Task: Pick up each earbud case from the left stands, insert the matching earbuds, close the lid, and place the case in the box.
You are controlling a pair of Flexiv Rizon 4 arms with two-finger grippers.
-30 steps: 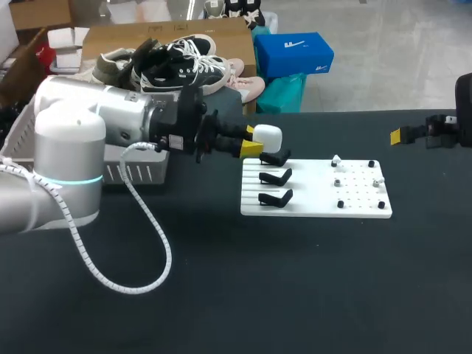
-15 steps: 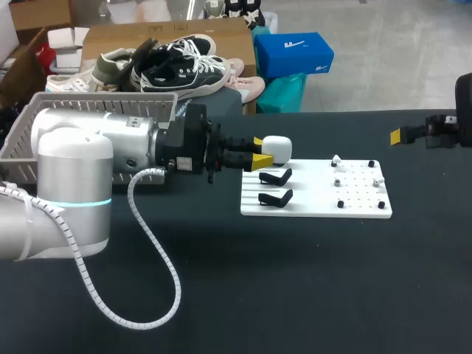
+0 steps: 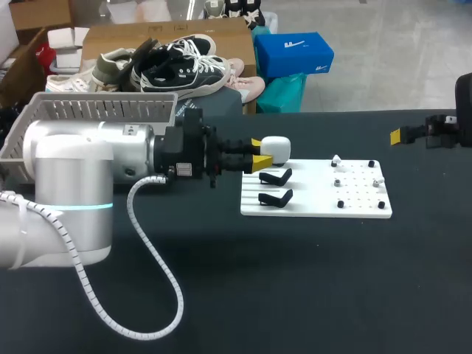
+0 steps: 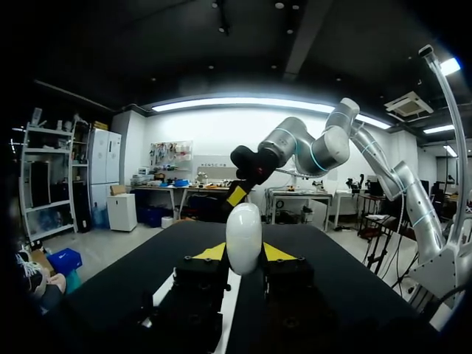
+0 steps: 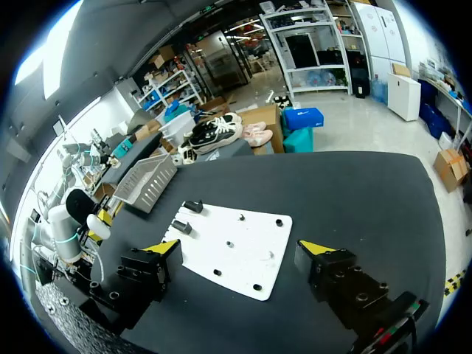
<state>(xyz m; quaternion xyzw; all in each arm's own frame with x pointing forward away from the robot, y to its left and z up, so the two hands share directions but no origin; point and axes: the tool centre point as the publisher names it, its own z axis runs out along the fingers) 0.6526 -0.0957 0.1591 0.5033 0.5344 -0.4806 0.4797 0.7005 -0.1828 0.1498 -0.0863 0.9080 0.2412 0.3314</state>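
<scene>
Jaws: the left gripper [image 3: 259, 151] is closed on the white case [image 3: 273, 145], one yellow tip on each flank. The right gripper [image 5: 243, 254] stands wide open and empty.

Position: the case is at the far left corner of the white board [image 3: 317, 198], in line with the two empty black stands [image 3: 276, 177] nearer the camera. It hangs well above a third stand, not resting on it. The left arm reaches in level and well above the table from the left. The right gripper waits well apart, near the table's right edge.

Reason for the hold: pinching the flanks probably leaves the case's upper part free, so the lid could be opened and the earbuds [image 3: 337, 160] on the board's pegs inserted. The parked, open right gripper is well placed to fetch them. The grey box [image 3: 110, 110] lies behind the left arm, near for the final drop.

Orientation: in the left wrist view the case [image 4: 244, 237] stands upright between the fingers. Its long axis runs crosswise to the line joining the tips, and its rounded end rises clear above them. The lid seam is not visible, so which end opens cannot be told.
</scene>
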